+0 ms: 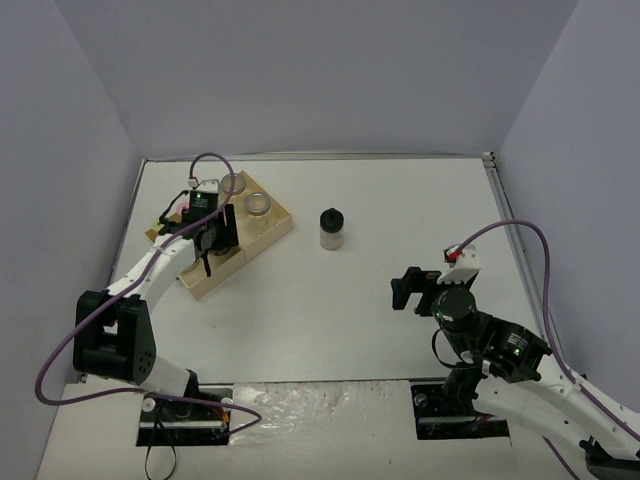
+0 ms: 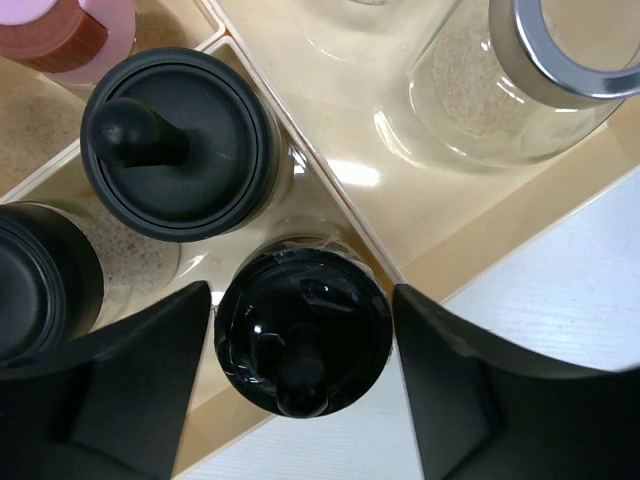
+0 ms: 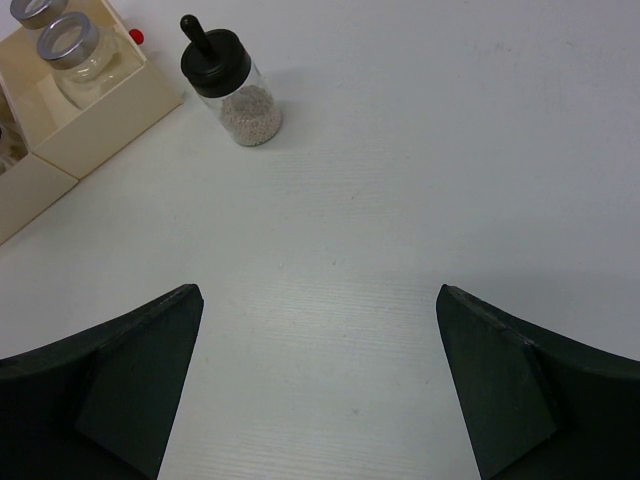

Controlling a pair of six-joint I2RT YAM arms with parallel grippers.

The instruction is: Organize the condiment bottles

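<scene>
My left gripper (image 1: 218, 243) hangs over the pale wooden tray (image 1: 278, 228) at the far left. In the left wrist view its jaws (image 2: 302, 293) are open around the cap of a black-capped jar (image 2: 303, 340) standing in a front compartment. Two more black-capped jars (image 2: 175, 140) (image 2: 35, 275) and a pink-capped jar (image 2: 75, 35) stand beside it. Two silver-rimmed jars (image 1: 258, 205) fill the tray's far part. One black-capped jar (image 1: 331, 228) stands alone on the table, also seen in the right wrist view (image 3: 228, 88). My right gripper (image 1: 408, 290) (image 3: 320, 300) is open and empty. The yellow-green-capped jar is mostly hidden.
The tray's thin dividers (image 2: 345, 195) separate the compartments, and its front edge meets the white table (image 2: 560, 300). A small red object (image 3: 136, 37) lies behind the tray corner. Grey walls enclose the table on three sides.
</scene>
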